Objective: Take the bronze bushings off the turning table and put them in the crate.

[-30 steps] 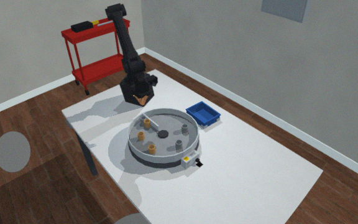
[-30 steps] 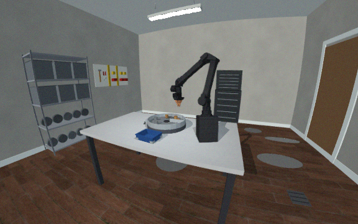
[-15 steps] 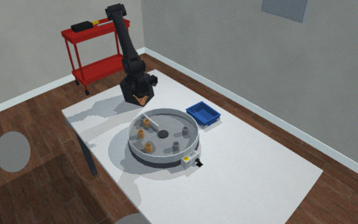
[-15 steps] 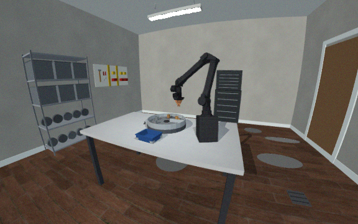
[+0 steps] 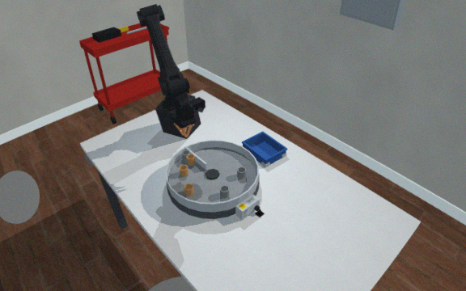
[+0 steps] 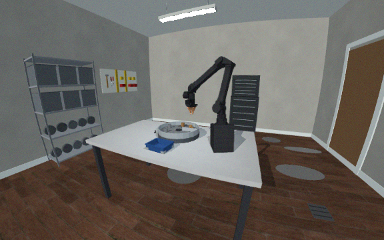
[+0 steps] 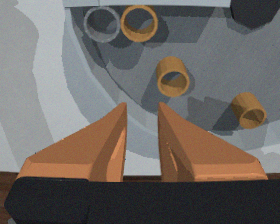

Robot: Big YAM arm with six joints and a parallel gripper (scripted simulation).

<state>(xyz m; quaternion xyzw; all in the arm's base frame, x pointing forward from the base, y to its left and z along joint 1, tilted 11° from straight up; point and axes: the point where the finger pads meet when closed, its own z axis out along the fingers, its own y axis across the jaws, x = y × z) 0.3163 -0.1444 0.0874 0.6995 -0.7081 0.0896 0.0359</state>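
My gripper [image 5: 186, 137] [image 6: 191, 113] [image 7: 142, 111] is held above the turning table [image 5: 201, 205] [image 6: 179, 136], its orange fingers a narrow gap apart with nothing between them. Three bronze bushings stand on the turning table: one [image 5: 191, 159] [image 7: 139, 39] beside the divider, a second [image 5: 184, 170] [image 7: 172, 63] farther round, and a third [image 5: 188, 190] [image 7: 243, 101] near the rim. A steel bushing [image 7: 102, 40] stands close beside the first bronze one. Two more steel bushings stand across the disc, one [image 5: 241, 174] near the crate side and another [image 5: 224, 191] near the front. The blue crate [image 5: 255, 155] [image 6: 153, 147] looks empty.
A pale divider bar [image 5: 196, 158] [image 7: 151, 2] crosses part of the turning table towards its dark hub [image 5: 212, 174] [image 6: 179, 130]. A raised wall rings the disc. A small control box [image 5: 246, 208] sits at its outside edge. The crate stands beside the turning table.
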